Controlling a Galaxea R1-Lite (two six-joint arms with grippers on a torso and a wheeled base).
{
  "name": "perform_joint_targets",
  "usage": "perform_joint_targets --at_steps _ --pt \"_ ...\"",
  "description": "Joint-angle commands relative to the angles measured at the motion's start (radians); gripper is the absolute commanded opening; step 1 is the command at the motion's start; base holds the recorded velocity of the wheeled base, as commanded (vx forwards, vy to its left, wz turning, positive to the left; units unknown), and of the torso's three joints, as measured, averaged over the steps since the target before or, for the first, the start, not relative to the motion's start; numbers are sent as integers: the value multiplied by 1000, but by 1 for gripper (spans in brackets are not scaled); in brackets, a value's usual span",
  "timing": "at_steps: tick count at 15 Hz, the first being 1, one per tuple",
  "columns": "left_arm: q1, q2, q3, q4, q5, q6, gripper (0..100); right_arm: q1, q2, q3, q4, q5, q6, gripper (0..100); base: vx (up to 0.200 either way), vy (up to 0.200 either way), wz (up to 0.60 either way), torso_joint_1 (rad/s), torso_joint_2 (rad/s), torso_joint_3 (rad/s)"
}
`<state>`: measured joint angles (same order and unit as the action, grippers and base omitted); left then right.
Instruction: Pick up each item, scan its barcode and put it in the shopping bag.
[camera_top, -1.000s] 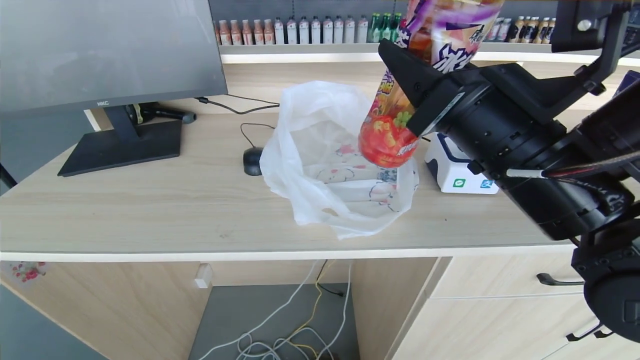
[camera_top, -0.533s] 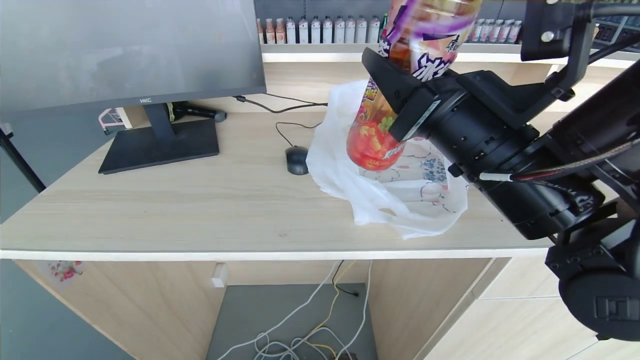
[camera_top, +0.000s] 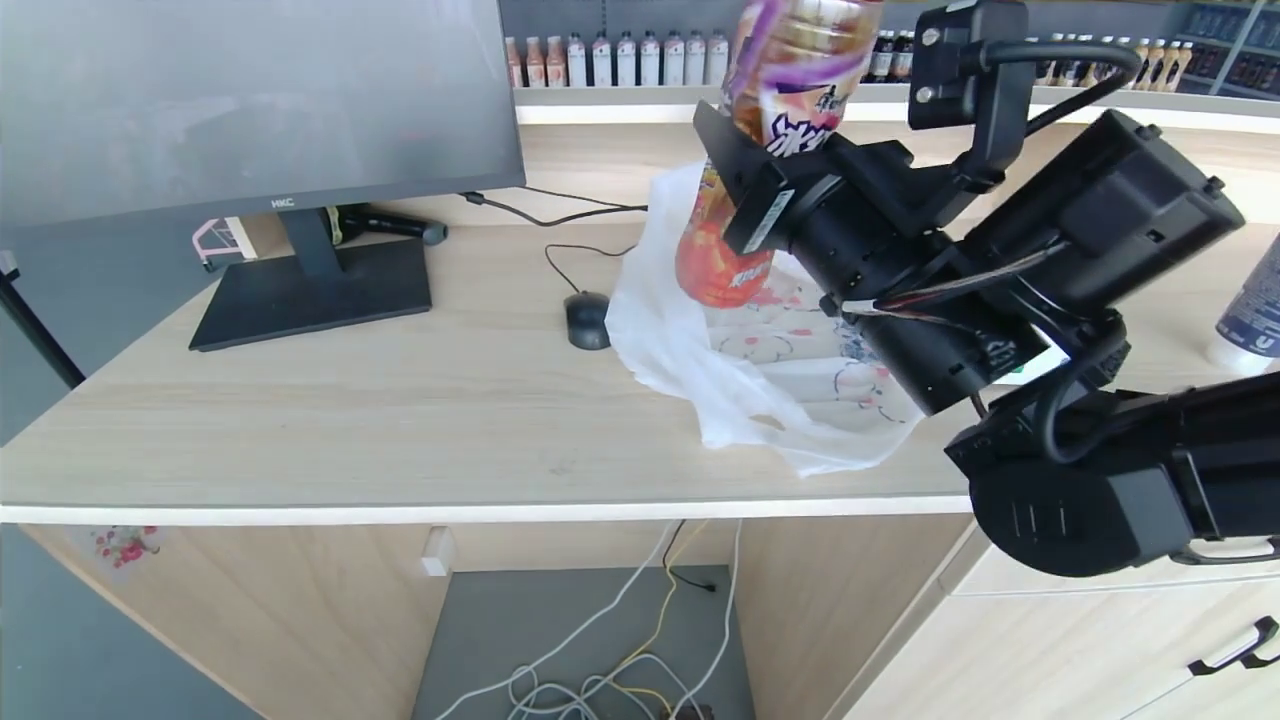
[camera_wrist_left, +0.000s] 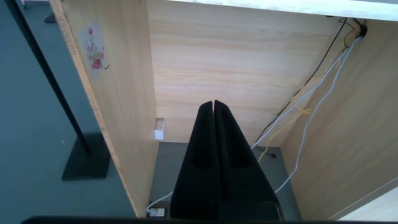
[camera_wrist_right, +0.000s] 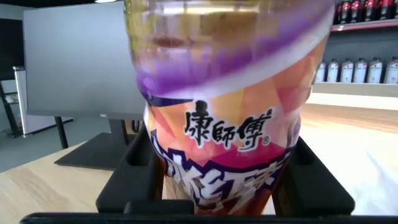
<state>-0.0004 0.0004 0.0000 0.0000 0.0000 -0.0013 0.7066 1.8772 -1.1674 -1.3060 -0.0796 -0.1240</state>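
Observation:
My right gripper (camera_top: 765, 165) is shut on a large drink bottle (camera_top: 755, 150) with a purple, orange and red label, held high above the counter, its red end down. The bottle's lower end hangs over the left rim of the white plastic shopping bag (camera_top: 760, 370), which lies open on the wooden counter (camera_top: 400, 400). In the right wrist view the bottle (camera_wrist_right: 227, 118) sits between the black fingers (camera_wrist_right: 134, 168). My left gripper (camera_wrist_left: 214, 134) is shut with nothing in it, low beside the counter's wooden side panel.
A monitor (camera_top: 250, 100) on a black stand occupies the counter's back left, with a black mouse (camera_top: 587, 320) beside the bag. Another bottle (camera_top: 1250, 320) stands at the far right. Cables (camera_top: 600, 660) hang under the counter. Drink bottles line a back shelf (camera_top: 610, 60).
The head camera has turned, shifting the whole scene. My right arm has carried the bottle a little left, so its lower end now hangs over the bag's left rim.

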Motion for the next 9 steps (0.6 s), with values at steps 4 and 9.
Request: perform_joint_targets --at_steps 4,9 --pt "0 0 0 0 0 0 0 -93 131 -116 33 1 -31 0 0 0 0 0 0 0" --pt "0 0 0 0 0 0 0 -202 134 -90 74 9 -5 0 0 0 0 0 0 0"
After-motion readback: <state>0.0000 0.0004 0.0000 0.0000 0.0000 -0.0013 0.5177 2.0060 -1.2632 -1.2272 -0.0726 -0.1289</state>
